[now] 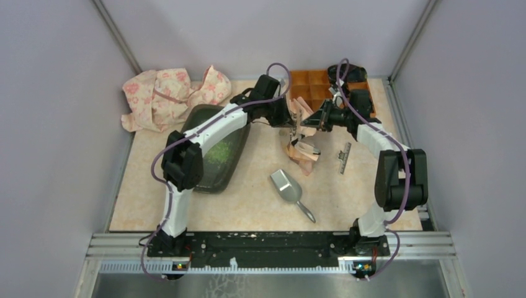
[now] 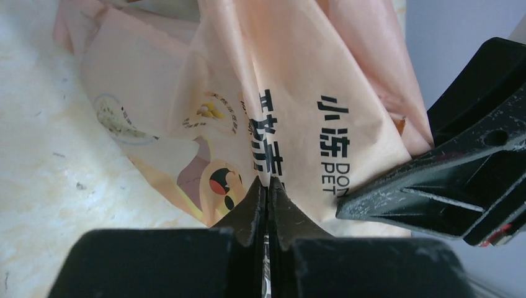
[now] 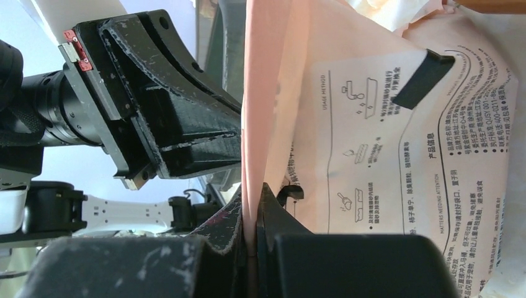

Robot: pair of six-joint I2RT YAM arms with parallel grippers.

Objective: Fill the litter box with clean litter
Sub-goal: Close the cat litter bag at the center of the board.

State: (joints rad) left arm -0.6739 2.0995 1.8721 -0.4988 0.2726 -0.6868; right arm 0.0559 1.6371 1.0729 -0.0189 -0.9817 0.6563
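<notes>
**Top view.** The litter box (image 1: pixel 231 174) is found on the tabletop (image 1: pixel 248 208), partly covered by the left arm. The clean litter (image 1: pixel 218 152) is seen inside it as a loose light-green patch. To the right of the litter box, a peach-pink printed bag (image 1: pixel 302 154) is held at its upper edge by both hands. The left hand (image 1: pixel 290 123) is on the side nearer the litter box and the right hand (image 1: pixel 310 121) on the side farther from it. A grey metal scoop (image 1: pixel 287 187) is noted lying right of the litter box, apart from it. An orange organiser tray (image 1: pixel 313 87) is noted beyond the litter box and to its right. A crumpled floral cloth (image 1: pixel 164 93) is noted just past the litter box's far end.

**Left wrist view.** The left hand's fingers are seen pressed together, clamped on a fold of the bag. The right hand is seen close beside them, against the same bag.

**Right wrist view.** The right hand's fingers are seen clamped on the bag's thin edge, with the film pinched between them. The left hand is seen alongside at the same edge. Part of the litter box is seen behind the left hand.
</notes>
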